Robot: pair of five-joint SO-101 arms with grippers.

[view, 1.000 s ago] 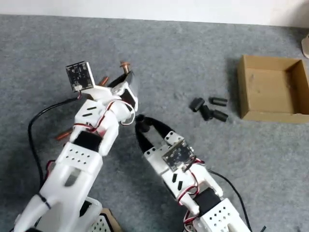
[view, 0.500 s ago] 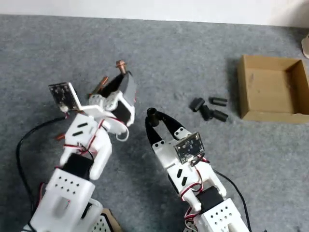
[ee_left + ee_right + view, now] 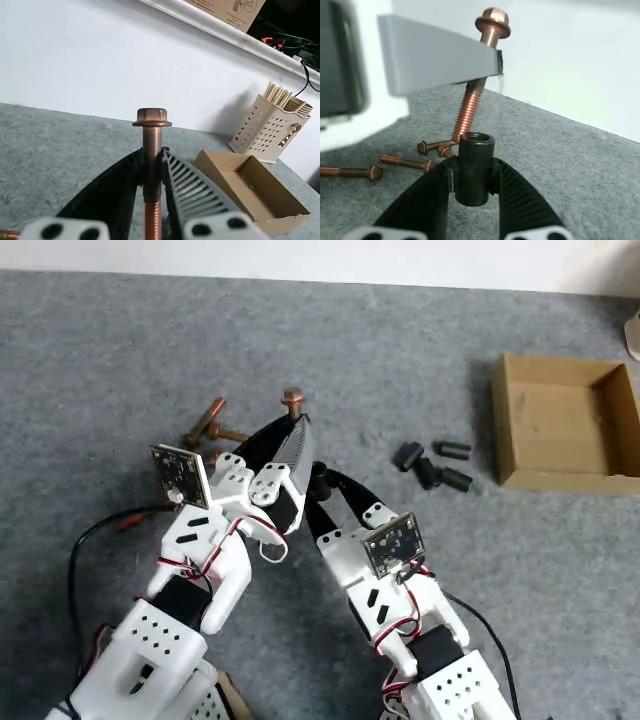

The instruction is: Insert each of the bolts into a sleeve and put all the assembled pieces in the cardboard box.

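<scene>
My left gripper (image 3: 294, 432) is shut on a copper bolt (image 3: 293, 400), held upright with its hex head on top; the left wrist view has the bolt (image 3: 151, 145) pinched between the two fingers. My right gripper (image 3: 318, 485) is shut on a black sleeve (image 3: 317, 477), which stands with its open bore facing up (image 3: 475, 167). In the right wrist view the bolt's threaded end (image 3: 470, 112) hangs just behind and above the sleeve's mouth, not inside it. The cardboard box (image 3: 565, 425) lies at the right with nothing visible inside.
Several loose copper bolts (image 3: 210, 427) lie on the grey carpet behind the left arm, also seen as loose bolts (image 3: 402, 162) past the sleeve. Several black sleeves (image 3: 432, 465) lie just left of the box. A slotted cream holder (image 3: 272, 125) stands beyond the box.
The left arm has swung right with the bolt, bringing it beside the right gripper. The right gripper first shifted a little forward with the sleeve, then held still.
</scene>
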